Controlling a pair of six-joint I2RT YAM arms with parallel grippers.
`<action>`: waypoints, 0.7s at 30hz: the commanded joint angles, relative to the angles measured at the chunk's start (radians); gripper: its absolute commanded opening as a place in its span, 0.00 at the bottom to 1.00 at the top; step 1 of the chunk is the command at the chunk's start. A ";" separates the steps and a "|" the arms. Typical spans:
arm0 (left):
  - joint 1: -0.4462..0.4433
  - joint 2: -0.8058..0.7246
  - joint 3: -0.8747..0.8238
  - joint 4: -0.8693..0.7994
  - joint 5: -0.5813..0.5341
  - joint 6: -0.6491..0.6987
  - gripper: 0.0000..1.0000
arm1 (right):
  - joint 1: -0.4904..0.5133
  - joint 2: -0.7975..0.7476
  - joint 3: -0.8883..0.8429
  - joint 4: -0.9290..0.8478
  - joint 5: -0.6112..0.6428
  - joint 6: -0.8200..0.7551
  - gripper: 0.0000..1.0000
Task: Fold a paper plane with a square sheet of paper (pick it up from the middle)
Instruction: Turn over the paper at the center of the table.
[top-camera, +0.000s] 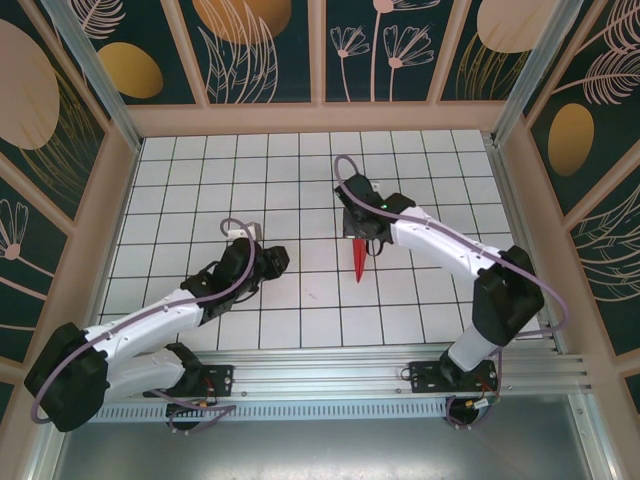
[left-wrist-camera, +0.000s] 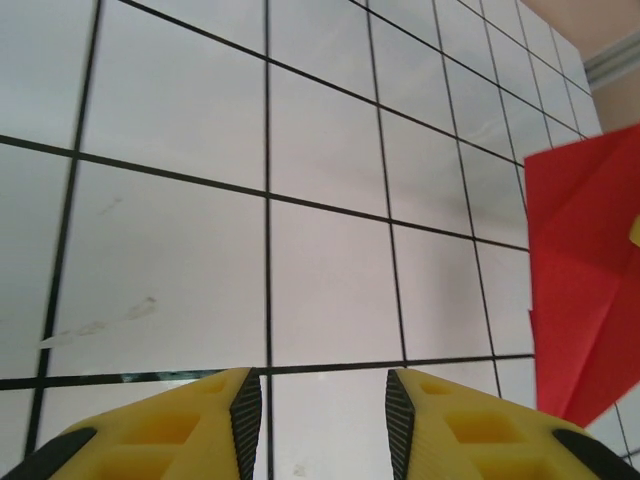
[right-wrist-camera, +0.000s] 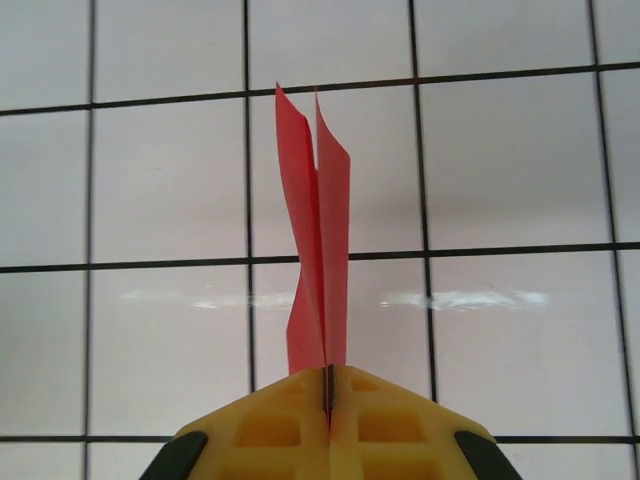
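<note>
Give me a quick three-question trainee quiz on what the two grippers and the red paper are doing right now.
1. True or false: the right gripper is shut on the paper plane.
2. The left gripper is: A) shut on the plane; B) open and empty; C) pressing the plane flat on the table.
3. Fill in: the paper plane is ___ in colour.

Key: 1 true. 2 B. 3 red.

The paper plane (top-camera: 359, 262) — narrow red dart, creased lengthwise — points toward the near side.
</note>
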 joint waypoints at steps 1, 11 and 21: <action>0.001 -0.058 -0.027 -0.078 -0.142 -0.056 0.40 | 0.060 0.125 0.069 -0.297 0.260 -0.033 0.06; 0.001 -0.308 -0.099 -0.204 -0.353 -0.147 0.41 | 0.245 0.504 0.338 -0.362 0.274 -0.027 0.06; 0.002 -0.389 -0.119 -0.250 -0.367 -0.150 0.43 | 0.324 0.652 0.500 -0.286 0.090 -0.013 0.26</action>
